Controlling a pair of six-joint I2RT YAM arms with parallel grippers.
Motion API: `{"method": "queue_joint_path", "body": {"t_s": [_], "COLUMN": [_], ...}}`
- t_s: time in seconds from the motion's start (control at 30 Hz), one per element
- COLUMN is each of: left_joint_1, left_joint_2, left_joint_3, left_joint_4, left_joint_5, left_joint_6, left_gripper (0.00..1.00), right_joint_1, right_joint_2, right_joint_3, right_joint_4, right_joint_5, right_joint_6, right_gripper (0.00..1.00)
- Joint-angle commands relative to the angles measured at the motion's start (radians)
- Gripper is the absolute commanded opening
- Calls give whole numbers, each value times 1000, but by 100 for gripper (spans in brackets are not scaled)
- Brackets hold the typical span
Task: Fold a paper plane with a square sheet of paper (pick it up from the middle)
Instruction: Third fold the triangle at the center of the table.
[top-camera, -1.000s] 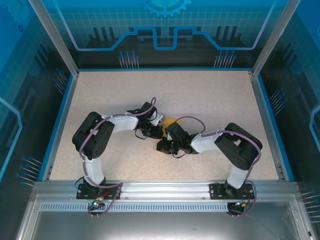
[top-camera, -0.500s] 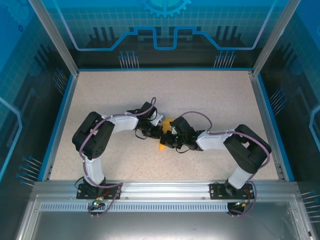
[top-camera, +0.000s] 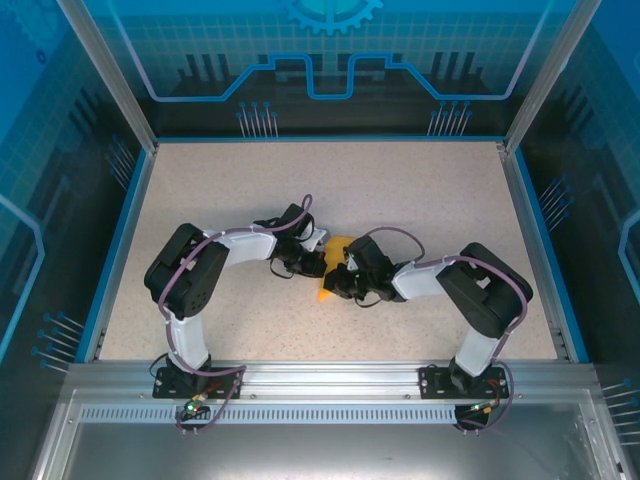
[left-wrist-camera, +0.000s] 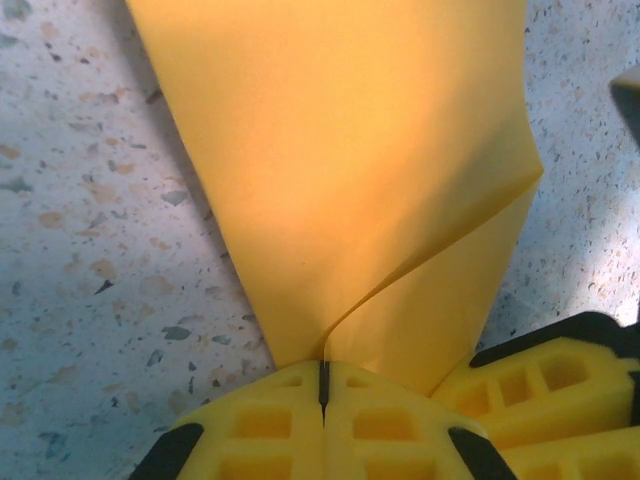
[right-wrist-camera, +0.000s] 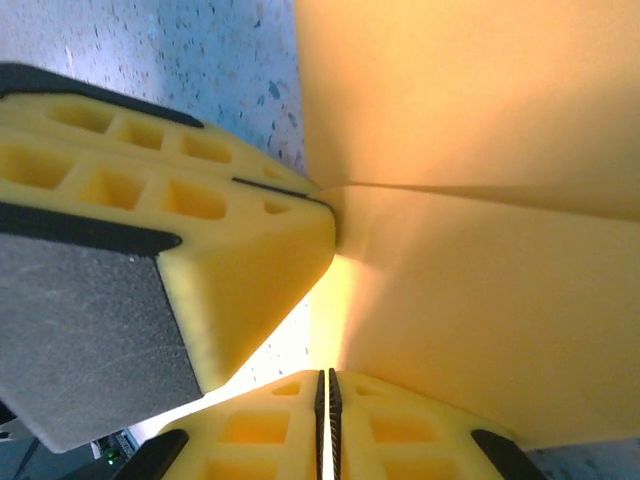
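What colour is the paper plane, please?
The paper plane is plain orange-yellow, clearest in the left wrist view.

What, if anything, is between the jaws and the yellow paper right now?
Nothing visible. The left gripper has its jaws shut on the paper; the right gripper, jaws slightly open, sits right against it.

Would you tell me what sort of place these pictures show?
Probably a robot test cell, not a home: a speckled table walled by blue panels on aluminium posts, with the left arm and right arm bolted to a metal rail.
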Motion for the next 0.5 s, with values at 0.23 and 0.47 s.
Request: {"method": "queue_joint_path", "body": {"t_s": [0.23, 0.47], "left_joint_1": [3, 2], "left_joint_2": [38, 34], "left_joint_3": [2, 1], "left_joint_4": [-62, -64], "left_joint_5": [-23, -27], "left_joint_6": [33, 35], "left_gripper": [0, 1], "right_joint_1": [-78, -95], "right_joint_2": [-21, 9], "right_joint_3": [-16, -28], "right_joint_4": [-38, -32], "right_joint_5": [-6, -11], "right_joint_6": [-57, -59], "right_gripper": [13, 13]}}
